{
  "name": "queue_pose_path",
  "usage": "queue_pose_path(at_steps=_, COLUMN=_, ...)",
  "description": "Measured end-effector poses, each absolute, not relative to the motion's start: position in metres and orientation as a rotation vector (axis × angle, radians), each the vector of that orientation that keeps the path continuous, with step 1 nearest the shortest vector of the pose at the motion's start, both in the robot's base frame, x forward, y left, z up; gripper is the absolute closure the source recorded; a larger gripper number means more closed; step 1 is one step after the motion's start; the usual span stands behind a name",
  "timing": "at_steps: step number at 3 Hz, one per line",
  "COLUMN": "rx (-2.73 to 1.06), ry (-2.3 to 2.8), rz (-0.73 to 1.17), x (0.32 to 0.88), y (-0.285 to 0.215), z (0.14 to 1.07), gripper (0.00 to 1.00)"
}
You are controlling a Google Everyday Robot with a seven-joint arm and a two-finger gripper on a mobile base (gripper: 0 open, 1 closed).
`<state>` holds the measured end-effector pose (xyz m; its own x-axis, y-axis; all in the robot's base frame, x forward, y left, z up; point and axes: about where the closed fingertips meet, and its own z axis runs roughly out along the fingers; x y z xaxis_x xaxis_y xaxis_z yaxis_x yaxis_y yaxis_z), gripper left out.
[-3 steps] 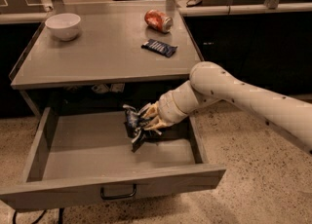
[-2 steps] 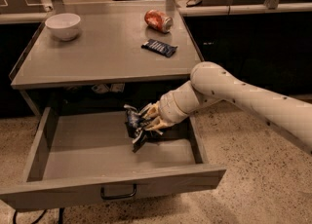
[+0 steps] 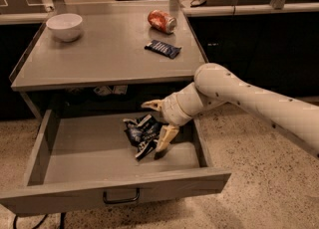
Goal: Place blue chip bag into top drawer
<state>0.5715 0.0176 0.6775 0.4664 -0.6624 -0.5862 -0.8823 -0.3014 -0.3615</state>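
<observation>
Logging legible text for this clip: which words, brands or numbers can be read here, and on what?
No text can be quoted.
On the chip bag, in the drawer by the gripper: white lettering, too blurred to read.
On the bar wrapper on the table: pale marks, unreadable.
On the can: nothing legible.
</observation>
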Motion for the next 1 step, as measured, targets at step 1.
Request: queue_pose_path(at_steps=1, rx=-2.063, ry=1.278, rz=0.433, x=0.5715, y=0.0177, z=0.6775, gripper=0.0)
